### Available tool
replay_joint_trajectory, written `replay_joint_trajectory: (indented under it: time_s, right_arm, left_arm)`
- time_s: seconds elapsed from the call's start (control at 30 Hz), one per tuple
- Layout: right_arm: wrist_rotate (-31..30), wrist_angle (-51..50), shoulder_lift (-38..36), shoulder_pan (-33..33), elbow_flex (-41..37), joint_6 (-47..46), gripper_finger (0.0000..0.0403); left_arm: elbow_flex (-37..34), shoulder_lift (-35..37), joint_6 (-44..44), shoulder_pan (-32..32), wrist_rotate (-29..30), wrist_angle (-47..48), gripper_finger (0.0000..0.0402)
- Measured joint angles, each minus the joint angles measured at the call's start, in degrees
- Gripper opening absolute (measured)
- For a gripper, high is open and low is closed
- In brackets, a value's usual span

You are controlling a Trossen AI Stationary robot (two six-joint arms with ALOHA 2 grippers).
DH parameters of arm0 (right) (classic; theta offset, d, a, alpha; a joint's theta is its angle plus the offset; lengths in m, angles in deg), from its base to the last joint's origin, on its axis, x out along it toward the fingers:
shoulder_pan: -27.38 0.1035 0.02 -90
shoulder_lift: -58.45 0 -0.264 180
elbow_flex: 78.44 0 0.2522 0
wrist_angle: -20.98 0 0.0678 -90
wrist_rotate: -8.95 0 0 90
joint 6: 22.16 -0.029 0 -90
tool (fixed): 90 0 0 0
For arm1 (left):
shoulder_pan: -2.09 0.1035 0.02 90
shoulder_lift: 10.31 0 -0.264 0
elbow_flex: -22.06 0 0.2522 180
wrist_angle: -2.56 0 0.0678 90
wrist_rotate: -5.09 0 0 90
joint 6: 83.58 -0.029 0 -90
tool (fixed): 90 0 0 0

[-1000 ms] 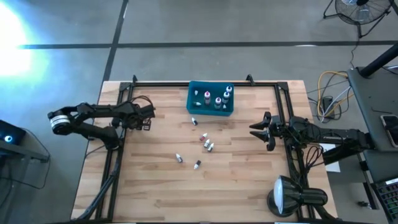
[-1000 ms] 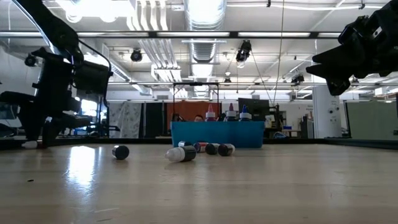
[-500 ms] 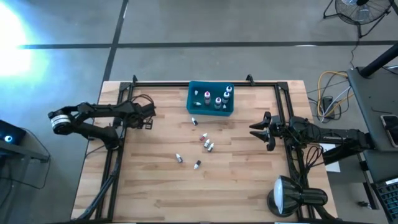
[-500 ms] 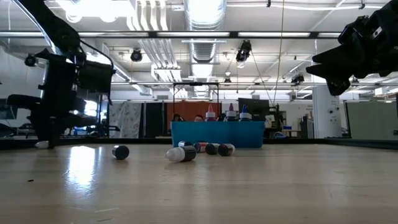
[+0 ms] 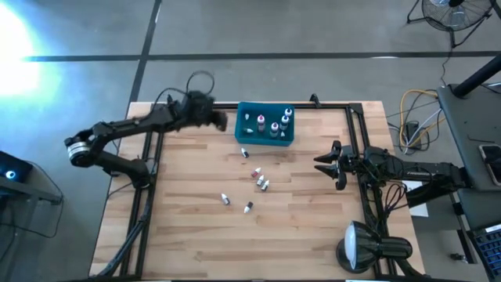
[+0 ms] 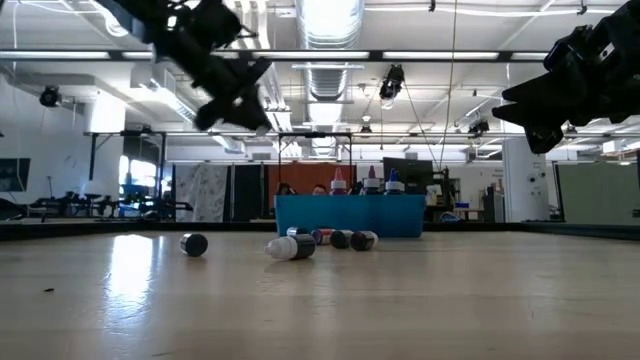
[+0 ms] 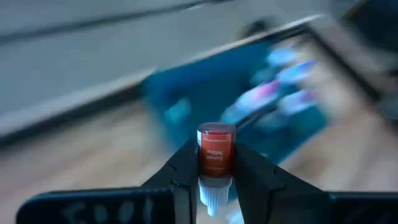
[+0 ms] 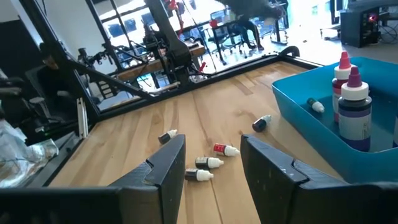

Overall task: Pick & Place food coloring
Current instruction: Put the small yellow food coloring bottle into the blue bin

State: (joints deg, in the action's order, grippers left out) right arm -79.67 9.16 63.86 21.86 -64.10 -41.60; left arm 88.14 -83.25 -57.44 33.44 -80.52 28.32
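food coloring bottles point(image 5: 260, 181) lie scattered on their sides on the wooden table point(image 5: 188, 235), in a loose line running from just in front of the teal bin point(image 5: 264, 140) toward the table's middle. more bottles are inside the bin, some upright, their caps showing over its rim in the low view. 1 more small bottle point(image 7: 215, 153), with a reddish body and a white tip, is pinched between the 2 fingers of the left gripper point(image 7: 213, 180); its tip points back toward the wrist. that gripper point(image 5: 215, 119) is raised above the table at the far edge, just beside the bin on its left, and the left wrist view has the bin right ahead of the held bottle. the right gripper point(image 5: 322, 164) hangs over the right side of the table, well apart from the bottles, its fingers point(image 8: 163, 163) partly open with nothing between them.
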Motion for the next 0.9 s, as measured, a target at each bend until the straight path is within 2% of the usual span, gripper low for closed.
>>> replay_joint_trajectory:
  time_s: [0.13,0.33,0.43,0.67,0.9]
  right_arm:
    - [0.1,0.0,0.0,0.0,0.0,0.0,0.0148]
    - [0.0,0.0,0.0,0.0,0.0,0.0,0.0148]
    - [0.0,0.0,0.0,0.0,0.0,0.0,0.0148]
    - [0.0,0.0,0.0,0.0,0.0,0.0,0.0148]
    - [0.0,0.0,0.0,0.0,0.0,0.0,0.0148]
  left_arm:
    - [9.2,-7.3,-5.2,0.2,-7.3,-1.1,0.0053]
    - [22.2,-22.9,-10.1,0.1,-14.0,8.7,0.0053]
    - [26.7,-27.9,-15.3,-0.4,-14.5,13.6,0.0053]
    - [27.6,-29.7,-19.1,-1.0,-13.2,14.5,0.0062]
    - [27.0,-27.6,-22.6,-1.2,-12.4,15.0,0.0143]
